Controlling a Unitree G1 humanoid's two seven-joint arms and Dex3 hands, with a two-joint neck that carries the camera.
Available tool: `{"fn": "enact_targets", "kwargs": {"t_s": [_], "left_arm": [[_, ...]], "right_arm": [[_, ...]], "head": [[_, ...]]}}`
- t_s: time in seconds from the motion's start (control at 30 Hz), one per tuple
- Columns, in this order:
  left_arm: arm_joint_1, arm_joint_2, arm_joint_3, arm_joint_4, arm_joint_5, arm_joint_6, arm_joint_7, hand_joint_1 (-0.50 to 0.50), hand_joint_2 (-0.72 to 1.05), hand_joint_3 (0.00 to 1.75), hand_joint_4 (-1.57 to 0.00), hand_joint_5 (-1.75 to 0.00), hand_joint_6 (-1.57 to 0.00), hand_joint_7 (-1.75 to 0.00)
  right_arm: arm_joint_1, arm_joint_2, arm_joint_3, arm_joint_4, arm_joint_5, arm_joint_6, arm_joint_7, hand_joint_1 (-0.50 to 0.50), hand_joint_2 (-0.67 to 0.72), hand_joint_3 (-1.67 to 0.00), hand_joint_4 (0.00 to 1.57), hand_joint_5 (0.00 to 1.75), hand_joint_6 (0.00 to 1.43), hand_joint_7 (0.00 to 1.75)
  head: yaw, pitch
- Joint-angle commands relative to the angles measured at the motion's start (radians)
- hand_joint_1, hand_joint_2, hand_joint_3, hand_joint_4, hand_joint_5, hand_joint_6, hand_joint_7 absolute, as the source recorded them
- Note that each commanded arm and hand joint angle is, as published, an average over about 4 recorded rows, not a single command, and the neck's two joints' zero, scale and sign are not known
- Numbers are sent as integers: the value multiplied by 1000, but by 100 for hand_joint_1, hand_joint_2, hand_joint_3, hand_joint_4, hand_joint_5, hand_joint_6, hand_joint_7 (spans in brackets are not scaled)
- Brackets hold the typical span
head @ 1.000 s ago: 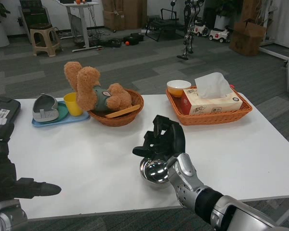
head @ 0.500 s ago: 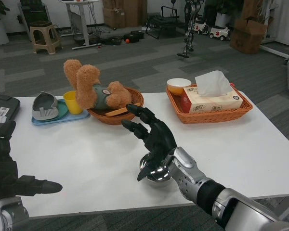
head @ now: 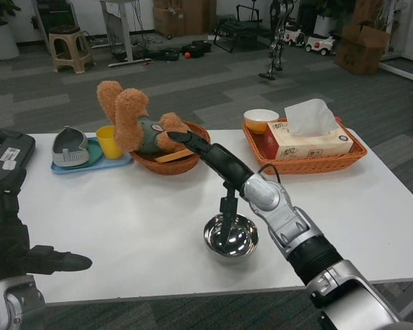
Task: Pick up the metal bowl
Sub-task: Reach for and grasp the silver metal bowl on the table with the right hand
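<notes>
Here a round basket (head: pixel 166 163) holds a teddy bear (head: pixel 134 124), and a second basket (head: pixel 310 159) holds a tissue box (head: pixel 308 140) and small bowl (head: pixel 261 120). The metal bowl (head: pixel 230 234) sits near the tabletop's (head: pixel 124 206) front edge, just under the right robot hand (head: pixel 213 161), whose fingers are spread, one dipping into it. The left robot hand (head: pixel 17 247) waits at the left edge, its grip unclear.

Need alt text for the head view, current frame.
Right hand stretches open above the metal bowl on the white table, one finger dipping into it. Left hand waits at the near left edge; baskets and a tray sit behind.
</notes>
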Motion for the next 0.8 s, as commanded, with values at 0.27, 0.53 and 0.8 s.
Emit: {"fn": "enact_targets", "kwargs": {"t_s": [0.27,0.53,0.8], "left_arm": [[16,12,3,6,4,-13,1,-50,-72,0,-94,-103,0,0],[16,10,4,8,4,-13,1,-50,-72,0,-94,-98,0,0],[6,8,-2,11,4,-13,1,-50,-72,0,-94,-98,0,-2]], "right_arm": [[117,-29,-28,-282,-591,276,89,-46,66,-8,0,0,0,16],[123,-57,24,-257,-698,312,96,-46,71,-2,0,0,0,14],[111,-58,114,-55,-717,258,-10,-46,69,-4,3,0,0,7]], "head": [[2,-13],[-1,-21],[0,-21]]}}
